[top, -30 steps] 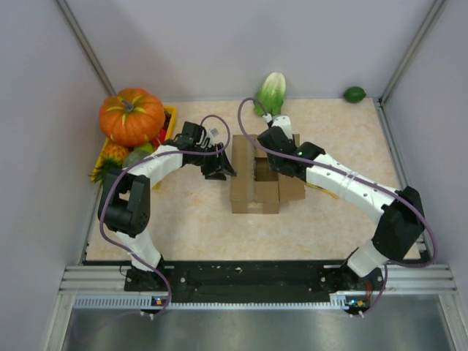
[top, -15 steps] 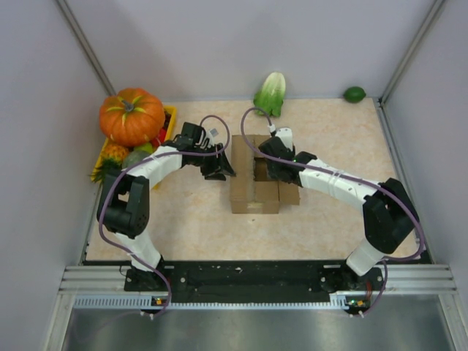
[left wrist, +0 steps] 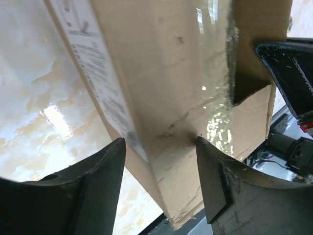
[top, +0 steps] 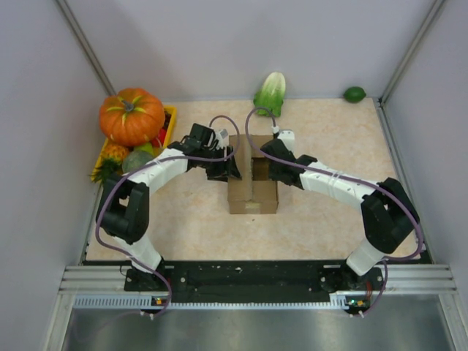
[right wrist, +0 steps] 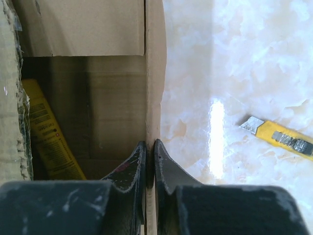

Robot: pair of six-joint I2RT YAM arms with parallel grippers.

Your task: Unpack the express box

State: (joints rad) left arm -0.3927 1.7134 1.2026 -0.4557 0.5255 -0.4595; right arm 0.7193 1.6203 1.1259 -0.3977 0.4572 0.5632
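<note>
Overhead and wrist views, read left to right. At the far left corner of the table an orange pumpkin sits against a yellow tray of mixed fruit. The left gripper is at the left side of the express box. Its jaws stand apart, with taped cardboard and the white label seen between and beyond them; contact cannot be confirmed. The express box stands near the table's centre, between the two grippers, with its top open. The right gripper has its jaws closed on the upper edge of the box's right wall, one finger inside and one outside. A yellow packet lies inside the box. A yellow utility knife lies on the table to the right of the box, apart from it. At the far edge lie a leafy cabbage and, further right, a lime.
</note>
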